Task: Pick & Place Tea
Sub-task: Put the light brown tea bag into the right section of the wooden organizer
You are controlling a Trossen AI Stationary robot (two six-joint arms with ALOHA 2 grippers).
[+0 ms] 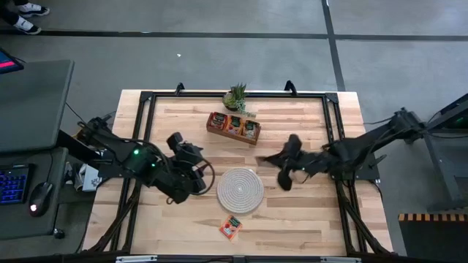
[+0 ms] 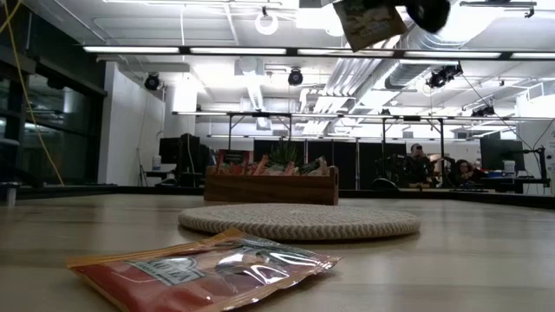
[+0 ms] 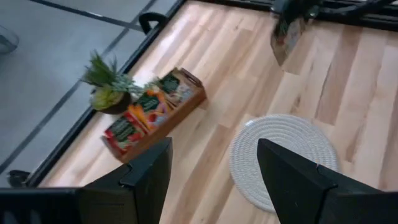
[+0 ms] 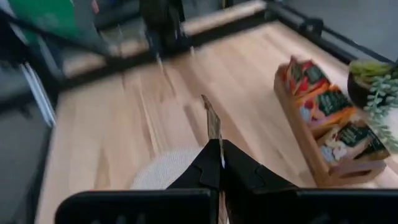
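Working over a pale wood-plank table (image 1: 307, 219) with a black frame round its edge, grey floor beyond. Left gripper (image 1: 191, 169) sits centre-left of the high view, just left of the round woven mat (image 1: 240, 190); fingers (image 3: 147, 177) spread wide, nothing between them. Right gripper (image 1: 284, 177) hangs right of the mat, pressed together, pinching a tea sachet (image 4: 212, 126) edge-on and off the table; in the low view that sachet shows at the top centre of the frame, above the mat.

One more sachet (image 1: 231, 227) lies flat on the wood at lower centre of the high view, just below the mat, apart from it; it fills the low view's foreground, orange-red with a shiny wrapper. Wooden tray (image 1: 234, 127) at upper centre, slightly angled, holds more sachets upright in its compartments. Small potted plant (image 1: 236, 96) just above the tray, near the table's far edge.

Desk with a keyboard (image 1: 14, 183) and mouse (image 1: 42, 194) at the left edge of the high view. Shoes (image 1: 28, 18) at the upper-left corner. Low view's background: white ceiling with strip lights and ducts, dark racks, people (image 2: 416, 165) seated at desks on the right, far off.
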